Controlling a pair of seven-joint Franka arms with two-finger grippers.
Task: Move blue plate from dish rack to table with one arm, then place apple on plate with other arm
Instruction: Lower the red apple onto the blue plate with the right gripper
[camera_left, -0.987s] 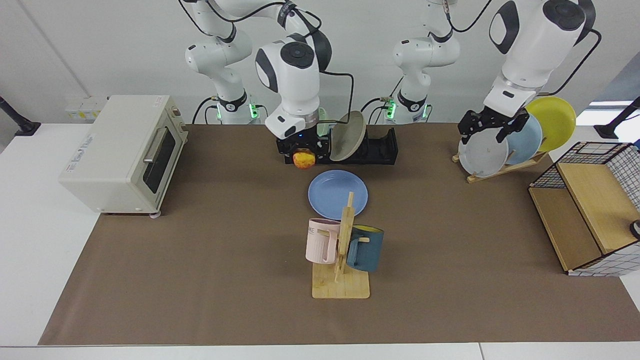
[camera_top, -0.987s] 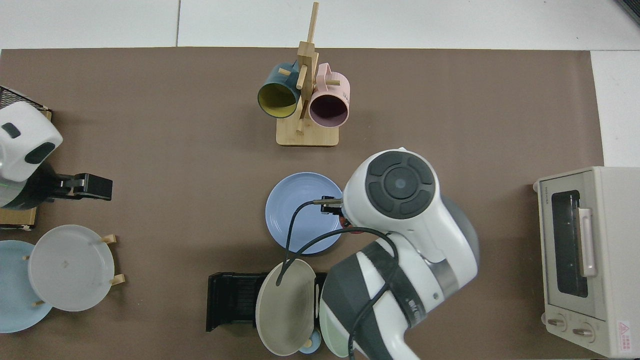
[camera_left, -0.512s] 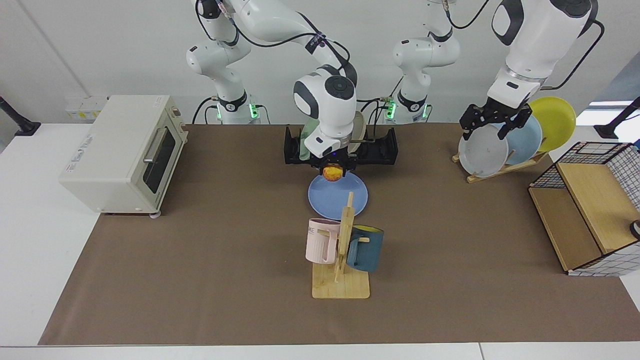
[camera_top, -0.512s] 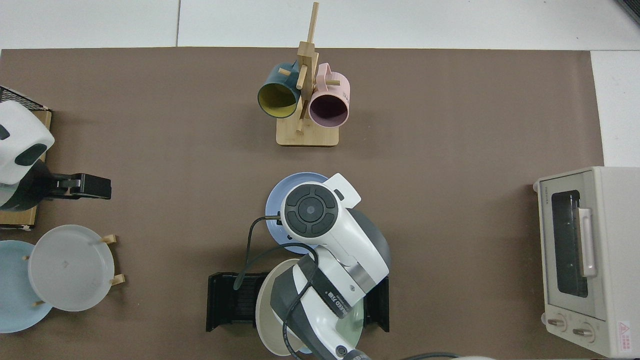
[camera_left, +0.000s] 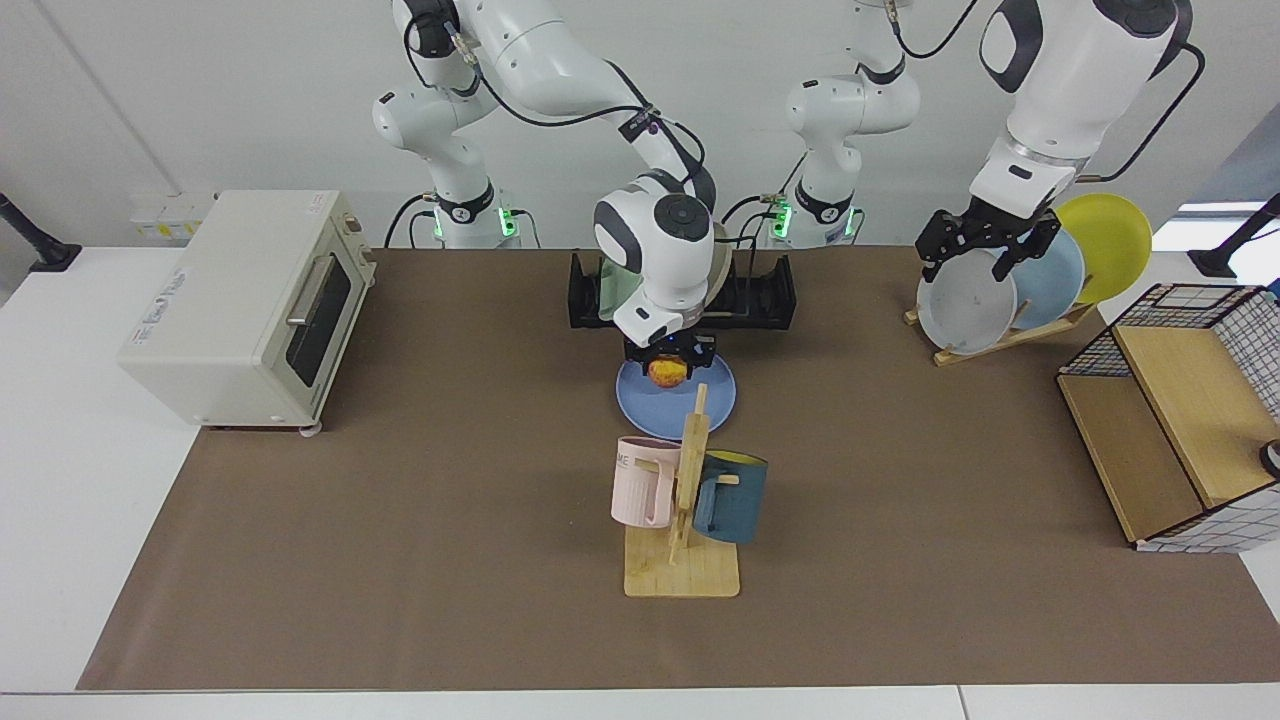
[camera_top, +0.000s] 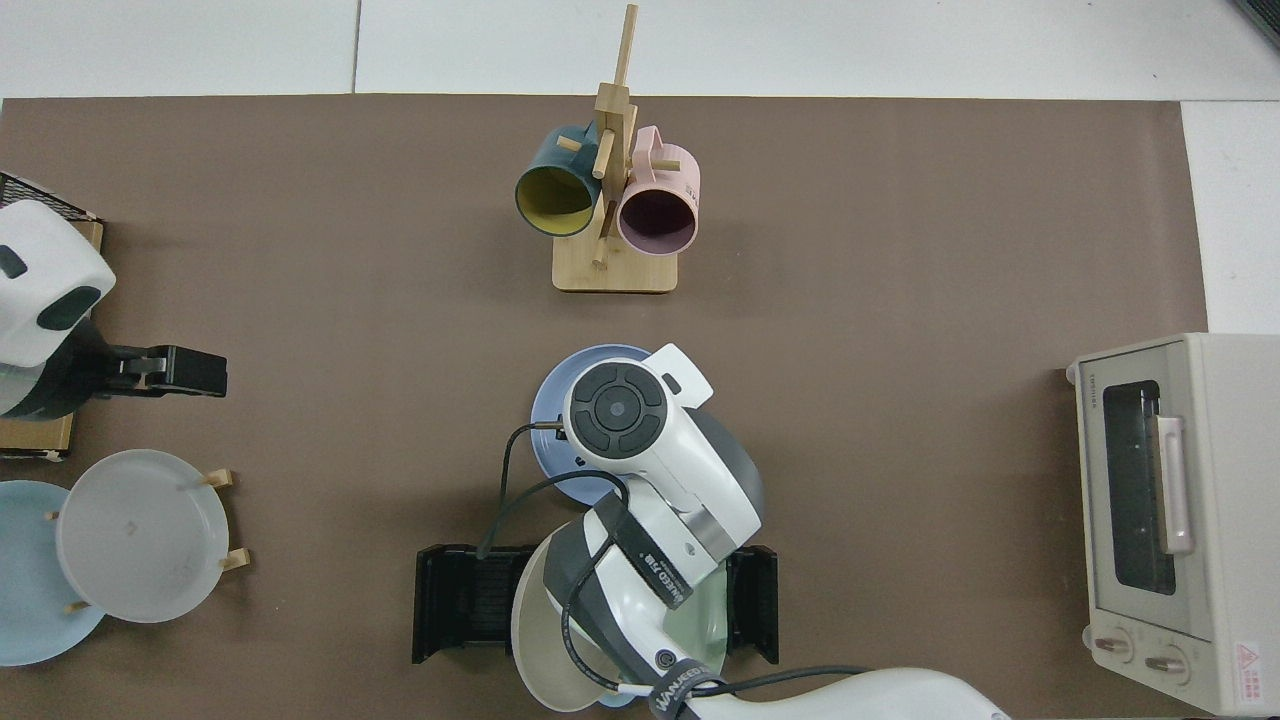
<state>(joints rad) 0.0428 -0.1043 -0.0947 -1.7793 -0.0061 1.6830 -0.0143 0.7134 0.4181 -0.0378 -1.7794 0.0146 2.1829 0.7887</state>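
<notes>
Frame centre: right gripper (camera_left: 668, 366) pinches the apple (camera_left: 666, 372) just above the plate (camera_left: 640, 400) on the table (camera_left: 400, 480). Apple: probably firm, light, prone to rolling; hold across its widest part. Left gripper (camera_left: 985, 250) waits, upper right, fingers spread.

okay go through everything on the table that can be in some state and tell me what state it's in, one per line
blue plate: flat on the mat, out of the rack.
apple: gripped, over the blue plate.
right gripper: shut on the apple.
left gripper: open, waiting by the wooden plate stand.
dish rack: holds a beige plate and a green one.
toaster oven: door closed.
pink mug: hung on the mug tree.
teal mug: hung on the mug tree.
</notes>
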